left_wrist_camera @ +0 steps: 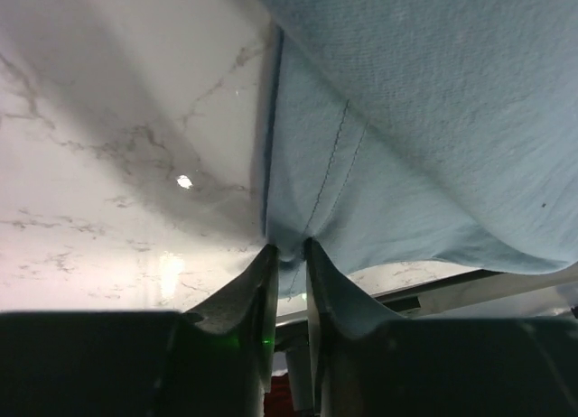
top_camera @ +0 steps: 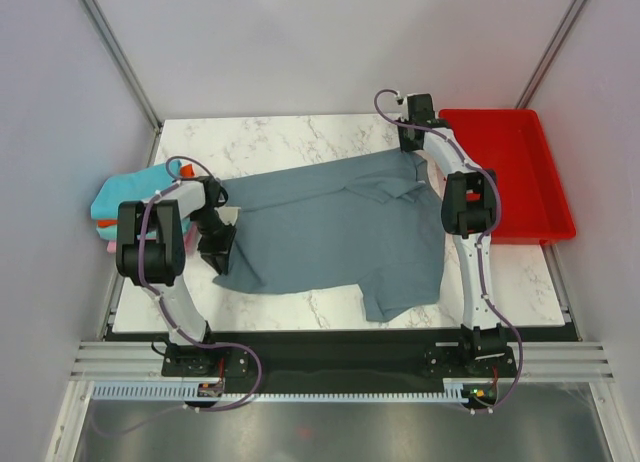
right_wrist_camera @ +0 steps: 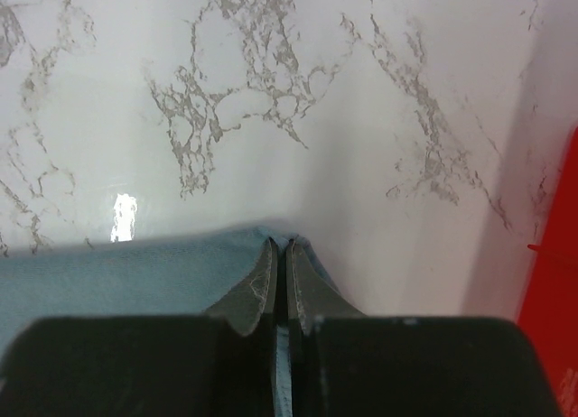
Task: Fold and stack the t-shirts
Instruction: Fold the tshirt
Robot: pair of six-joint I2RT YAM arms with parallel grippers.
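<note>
On veined marble (top_camera: 300, 142), rumpled slate-blue shirt (top_camera: 340, 232)

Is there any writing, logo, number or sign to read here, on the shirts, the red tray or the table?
None: no text shows anywhere.
The grey shirt, folded shirts, red tray and table are all plain, with nothing to read.

Quick headcount: four t-shirts total, so that's one grey-blue shirt (top_camera: 330, 232), one teal shirt (top_camera: 125, 197), one orange shirt (top_camera: 103, 225) and one pink shirt (top_camera: 108, 248), the last two barely peeking out. One red tray (top_camera: 505, 162). One marble bench (top_camera: 280, 142). Two arms: left arm (top_camera: 150, 244), right arm (top_camera: 470, 207).
</note>
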